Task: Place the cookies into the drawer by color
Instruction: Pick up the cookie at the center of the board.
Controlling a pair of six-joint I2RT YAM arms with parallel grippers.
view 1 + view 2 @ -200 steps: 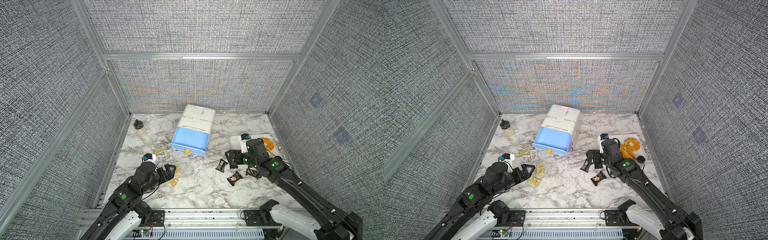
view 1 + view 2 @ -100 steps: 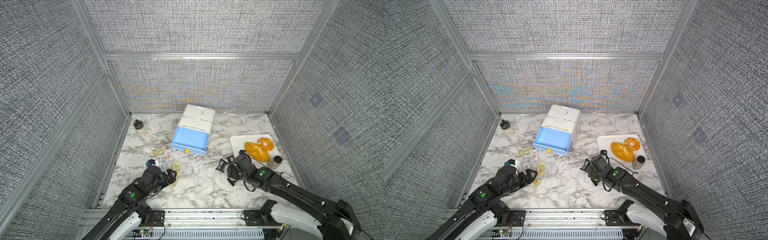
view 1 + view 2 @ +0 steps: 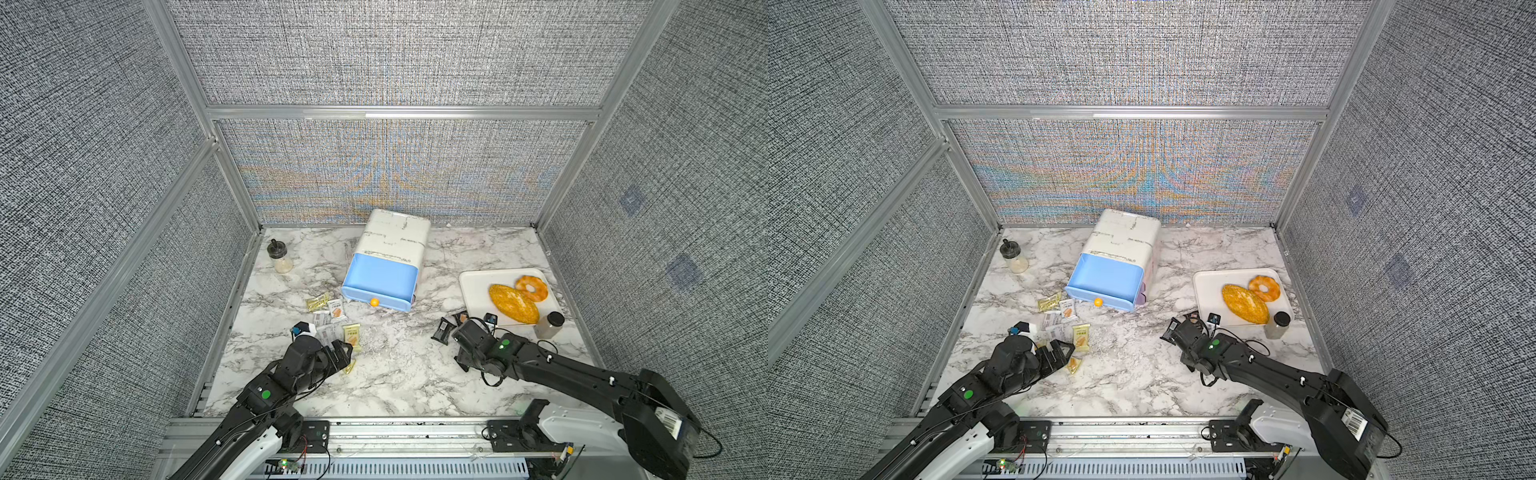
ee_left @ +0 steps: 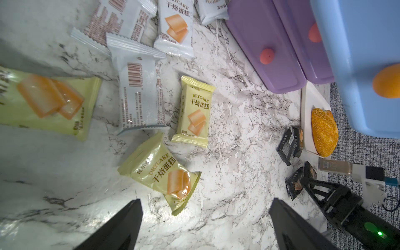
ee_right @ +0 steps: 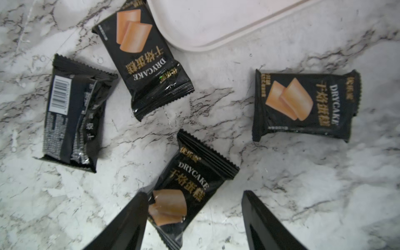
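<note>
Marble surface [image 3: 399, 378], everything sitting on it.

- Far left, back: glass jar [image 3: 281, 262] with a black lid, upright, well apart from the rest.
- Left front: left end effector [image 4: 205, 202] is low over the surface, fingers spread wide, nothing held. A yellow-green cookie [image 4: 161, 173] lies just ahead of the fingertips, and its tail end reaches toward the gap. No contact visible.
- Beyond it are more yellow-green cookies [image 4: 193, 111] and white cookies [image 4: 140, 95], loose and flat, some face up and some barcode up. They sit between the left end effector and the drawer cabinet [image 3: 397, 235].
- Centre back: the drawer cabinet is white-topped. Its blue drawer [image 3: 380, 280] is pulled out with the orange knob to the front. The purple drawers [image 4: 266, 45] with pink-red knobs are set further back than the blue one. No cookie is visible in any drawer.
- Right of centre: four black cookies [image 5: 305, 104] lie on the surface, all apart from each other. One [image 5: 142, 62] is just beside the tray rim.
- Right end effector [image 5: 194, 193] is down over the nearest black cookie [image 5: 194, 173], fingers partly open around its lower end. One finger is at the wrapper edge and the other is clear of it, so it is not clamped.
- Far right: white tray [image 3: 478, 286] holds a bread loaf [image 3: 513, 304] and a ring pastry [image 3: 532, 287]. A small bottle [image 3: 549, 326] stands upright at the tray's front corner.
</note>
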